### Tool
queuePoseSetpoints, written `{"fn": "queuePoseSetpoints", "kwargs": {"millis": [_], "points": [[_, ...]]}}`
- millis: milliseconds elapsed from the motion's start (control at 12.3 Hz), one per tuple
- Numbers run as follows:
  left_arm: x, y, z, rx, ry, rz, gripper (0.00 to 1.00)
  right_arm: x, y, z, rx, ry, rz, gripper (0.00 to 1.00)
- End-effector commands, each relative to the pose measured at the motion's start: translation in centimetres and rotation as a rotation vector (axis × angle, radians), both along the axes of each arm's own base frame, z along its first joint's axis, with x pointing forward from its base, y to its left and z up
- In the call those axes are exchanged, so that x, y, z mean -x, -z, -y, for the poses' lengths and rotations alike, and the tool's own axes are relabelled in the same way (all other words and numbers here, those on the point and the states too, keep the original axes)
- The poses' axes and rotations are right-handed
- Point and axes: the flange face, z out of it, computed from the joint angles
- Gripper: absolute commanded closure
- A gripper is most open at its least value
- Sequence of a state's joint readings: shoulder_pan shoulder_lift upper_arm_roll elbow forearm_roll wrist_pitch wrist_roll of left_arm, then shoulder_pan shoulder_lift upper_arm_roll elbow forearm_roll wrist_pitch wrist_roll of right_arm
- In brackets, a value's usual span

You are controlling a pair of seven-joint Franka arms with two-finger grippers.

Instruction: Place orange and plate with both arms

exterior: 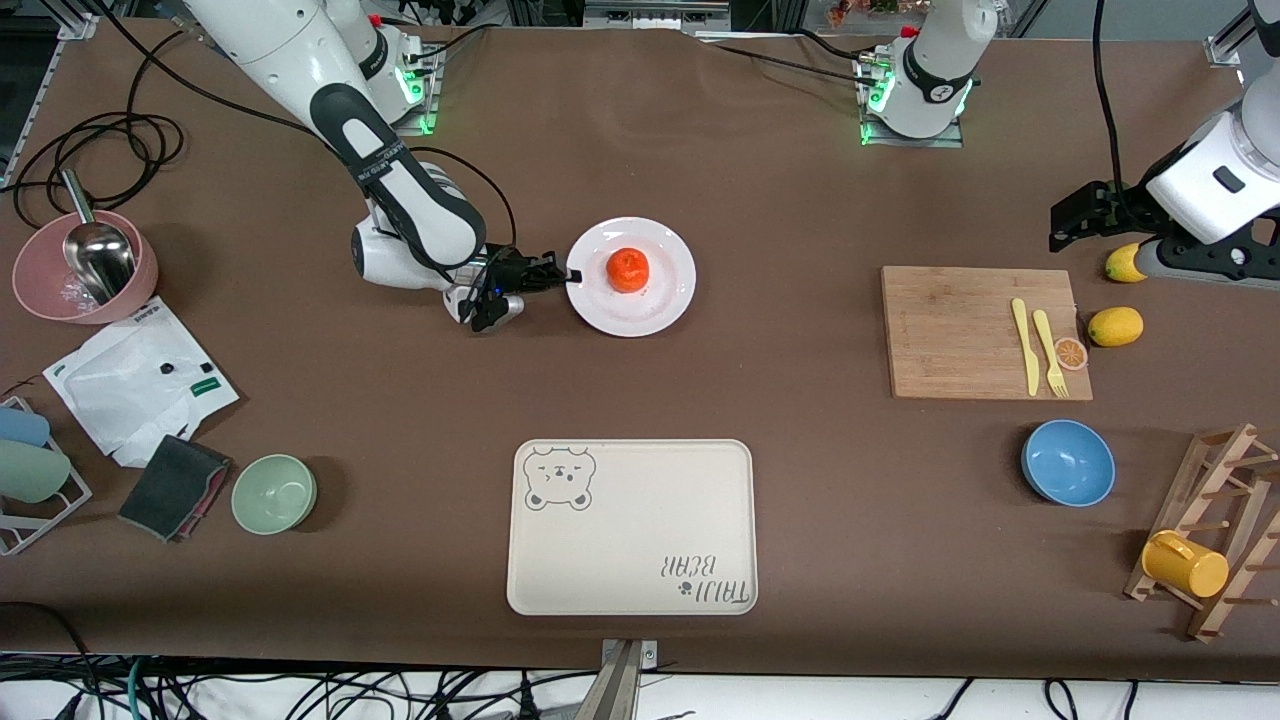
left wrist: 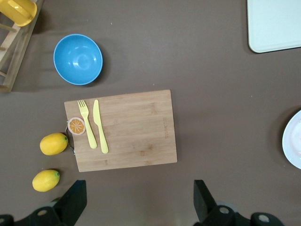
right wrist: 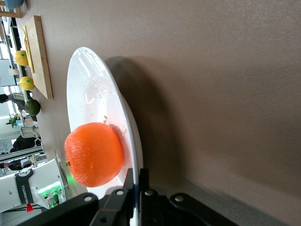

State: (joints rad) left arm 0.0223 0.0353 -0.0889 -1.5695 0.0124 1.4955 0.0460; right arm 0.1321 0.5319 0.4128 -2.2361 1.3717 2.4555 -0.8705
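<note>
Lying just beside the right gripper (exterior: 562, 275), its rim pinched between the closed fingers: the plate (exterior: 662, 300), round, glossy white, shallow-rimmed. Sitting on that plate, right by the fingertips: the orange (exterior: 628, 270), small, round, dimpled, bright red-orange. Waiting with jaws spread wide over the matte brown cloth near the wooden cutting board (left wrist: 136, 129): the left gripper (left wrist: 138, 202).

Legible marks: beige tray (exterior: 632, 527) on the table, printed with a bear face at one corner and the words "TAIJI BEAR" at the corner diagonal to it, upside down in the front view; other lettering too small to read.
</note>
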Motion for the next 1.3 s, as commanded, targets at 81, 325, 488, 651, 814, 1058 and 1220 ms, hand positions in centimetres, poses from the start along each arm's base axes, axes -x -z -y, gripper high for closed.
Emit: {"fn": "queuePoseSetpoints", "kwargs": {"millis": [81,325,488,651,814,1058,1220], "points": [[0.2,-0.2,-0.6,-0.016,-0.010,-0.032,0.00,-1.6,-0.7,0.0,-0.007,0.041,0.027,1.00],[0.2,-0.1,-0.8,-0.003,-0.015,-0.033,0.00,-4.0,-2.1,-0.2,-0.023,0.095,0.026,1.00],[0.2,-0.1,-0.8,-0.005,-0.016,-0.033,0.00,-5.4,-3.0,-0.2,-0.031,0.142,0.004,1.00],[0.1,-0.1,-1.0,-0.005,-0.021,-0.033,0.00,-7.3,-4.2,-0.6,-0.046,0.197,-0.016,1.00],[0.1,-0.1,-1.0,-0.006,-0.026,-0.033,0.00,-10.2,-5.1,-1.0,-0.085,0.245,-0.033,1.00],[0.1,-0.1,-1.4,-0.005,-0.029,-0.033,0.00,-15.0,-5.9,-1.3,-0.137,0.311,-0.033,1.00],[0.1,-0.1,-1.4,-0.005,-0.029,-0.033,0.00,-18.5,-6.1,-1.8,-0.177,0.356,-0.031,1.00]]}}
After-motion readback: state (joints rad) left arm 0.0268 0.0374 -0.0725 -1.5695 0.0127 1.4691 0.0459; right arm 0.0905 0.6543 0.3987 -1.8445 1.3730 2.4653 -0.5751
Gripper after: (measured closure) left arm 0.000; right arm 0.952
